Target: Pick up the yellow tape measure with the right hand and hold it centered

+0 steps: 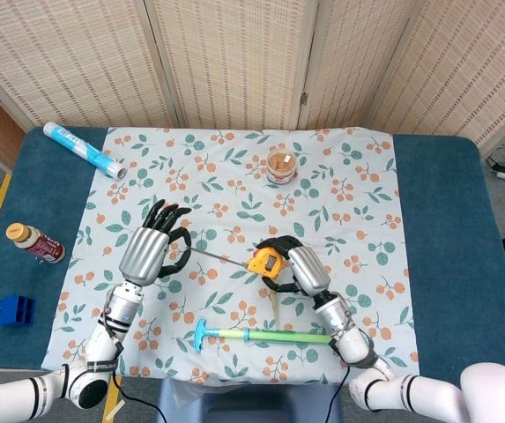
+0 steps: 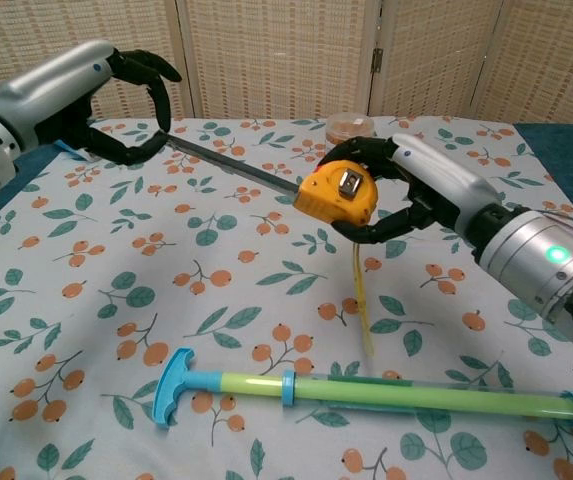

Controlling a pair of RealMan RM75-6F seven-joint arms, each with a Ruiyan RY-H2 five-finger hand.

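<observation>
My right hand [image 1: 300, 267] [image 2: 421, 190] grips the yellow tape measure [image 1: 265, 262] [image 2: 341, 193] and holds it lifted above the floral cloth [image 1: 349, 203], a little right of the middle. A dark tape blade [image 1: 219, 256] [image 2: 231, 163] runs out of the case to the left. My left hand [image 1: 151, 248] [image 2: 116, 95] pinches the blade's far end between its fingertips. A yellow strap [image 2: 362, 305] hangs down from the case toward the cloth.
A green tube with a blue T-handle [image 1: 270, 335] [image 2: 366, 390] lies on the cloth just in front of both hands. A small brown jar [image 1: 280, 166] [image 2: 350, 127] stands at the back. On the left of the table are a white-blue tube [image 1: 85, 150], a bottle [image 1: 34, 242] and a blue block [image 1: 13, 310].
</observation>
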